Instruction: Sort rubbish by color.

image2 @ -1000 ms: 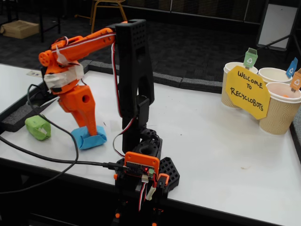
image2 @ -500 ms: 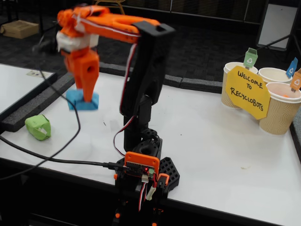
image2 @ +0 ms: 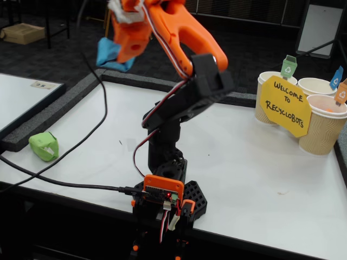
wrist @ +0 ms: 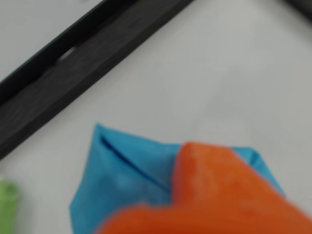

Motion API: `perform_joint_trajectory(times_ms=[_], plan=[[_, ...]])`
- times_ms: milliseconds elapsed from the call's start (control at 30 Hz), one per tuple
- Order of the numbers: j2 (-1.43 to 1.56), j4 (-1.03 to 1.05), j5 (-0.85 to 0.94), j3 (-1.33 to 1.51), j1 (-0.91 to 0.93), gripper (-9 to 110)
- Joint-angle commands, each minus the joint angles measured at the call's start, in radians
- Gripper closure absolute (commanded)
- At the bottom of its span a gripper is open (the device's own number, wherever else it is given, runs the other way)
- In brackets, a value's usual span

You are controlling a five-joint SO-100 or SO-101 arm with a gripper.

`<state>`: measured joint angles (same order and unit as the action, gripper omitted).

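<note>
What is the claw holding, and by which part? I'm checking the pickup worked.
The light blue paper wad, lifted high above the table. The claw pinches one side of it.

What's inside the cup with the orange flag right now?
The cup with the orange flag shows a faint orange patch near its rim in the fixed view; the rest of its inside is hidden by the yellow sign and the viewing angle.

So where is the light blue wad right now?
The light blue wad is held in the gripper, high above the table at the upper left of the fixed view, far from the green wad lying at the table's left edge.
</note>
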<state>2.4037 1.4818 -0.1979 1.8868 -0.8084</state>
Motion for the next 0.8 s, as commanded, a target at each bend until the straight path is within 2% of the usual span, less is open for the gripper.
perform_joint_trajectory(times_ms=[0, 400, 767], plan=[[0.179, -0.072, 0.021, 0.020, 0.184, 101], [0.515, -0.173, 0.097, 0.267, 0.624, 101], [0.788, -0.334, 0.270, 0.488, 1.014, 101]])
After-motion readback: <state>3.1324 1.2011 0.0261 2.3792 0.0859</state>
